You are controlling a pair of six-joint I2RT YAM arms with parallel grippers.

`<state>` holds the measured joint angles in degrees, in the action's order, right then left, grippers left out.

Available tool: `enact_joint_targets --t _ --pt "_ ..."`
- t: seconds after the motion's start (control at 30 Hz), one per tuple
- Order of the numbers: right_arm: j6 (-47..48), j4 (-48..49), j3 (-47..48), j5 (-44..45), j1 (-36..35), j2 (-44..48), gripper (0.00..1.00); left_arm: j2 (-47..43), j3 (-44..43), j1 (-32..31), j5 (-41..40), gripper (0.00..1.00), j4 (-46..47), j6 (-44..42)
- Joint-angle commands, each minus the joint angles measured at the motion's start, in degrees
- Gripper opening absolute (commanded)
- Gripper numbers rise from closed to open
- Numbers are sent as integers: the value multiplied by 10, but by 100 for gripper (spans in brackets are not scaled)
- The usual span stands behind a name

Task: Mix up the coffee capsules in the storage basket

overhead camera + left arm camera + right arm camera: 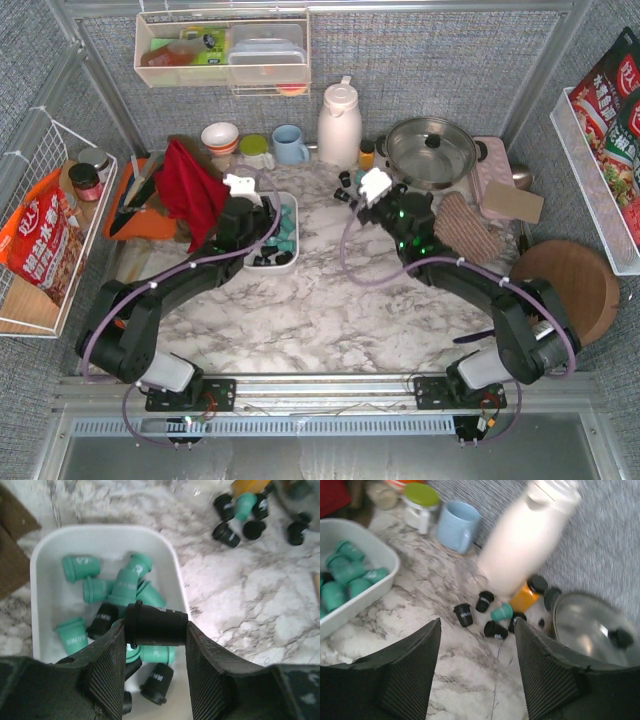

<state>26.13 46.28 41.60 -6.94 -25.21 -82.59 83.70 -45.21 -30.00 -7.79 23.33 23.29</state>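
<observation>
The white storage basket [291, 258] sits on the marble left of centre and holds several teal and black coffee capsules [122, 586]. My left gripper [155, 630] is shut on a black capsule [156, 626], held sideways just above the basket's [100, 530] near right part. More loose capsules, mostly black [464, 615] with one teal [501, 612], lie on the marble by the thermos. My right gripper [477, 625] is open and empty, above the marble a little short of those loose capsules. The basket's wall also shows at the left of the right wrist view [380, 582].
A white thermos [339, 122], a blue mug [290, 144], a small orange bottle [525, 599] and a lidded steel pot [431, 150] stand along the back. A red cloth [187, 185] lies left of the basket. Wire baskets hang on both side walls.
</observation>
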Motion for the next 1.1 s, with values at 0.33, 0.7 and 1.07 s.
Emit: enact_joint_targets --t 0.33,0.7,1.07 --pt "-464 -455 251 180 141 -138 58 115 -27 20 42 65 -43 47" --pt "-576 -486 410 176 189 -344 52 10 35 20 34 99 19 26" --pt "-550 -520 505 203 192 -442 52 -54 63 20 20 99 26 7"
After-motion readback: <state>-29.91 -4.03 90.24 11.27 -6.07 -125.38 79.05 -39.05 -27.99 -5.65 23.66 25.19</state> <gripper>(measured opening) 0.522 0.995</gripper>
